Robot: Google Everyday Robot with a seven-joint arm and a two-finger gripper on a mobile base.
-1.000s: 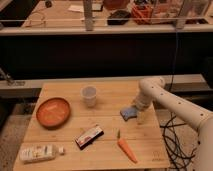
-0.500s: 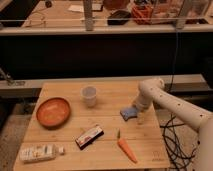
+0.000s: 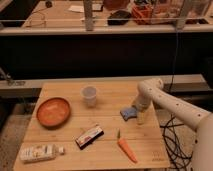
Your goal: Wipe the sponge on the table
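Change: almost nothing has moved since a second ago. My arm (image 3: 170, 102) stays bent over the right side of the table (image 3: 107, 155), and the things on it lie where they lay.
My pincer (image 3: 141, 118): one. It points down at the table, just right of the sponge and touching it or very nearly. I cannot tell if it is apart, together or clamped on something.
Sponge (image 3: 128, 113): one, light blue, flat on the table, right of the middle.
Bowl (image 3: 53, 111): one, round and orange, on the left side. Its orange inside shows all the way across.
Cup (image 3: 89, 95): one, clear, standing upright behind the middle of the table. I cannot tell what is in it.
Snack packet (image 3: 90, 136): one, white and red with a black edge, lying tilted near the front, well apart from the sponge.
Carrot (image 3: 126, 148): one, orange with a little green top, lying near the front right, in front of the sponge.
White bottle (image 3: 41, 152): one, lying on its side at the front left corner.
Bench (image 3: 65, 12): one, long, behind the table, with many things on it too small to name.
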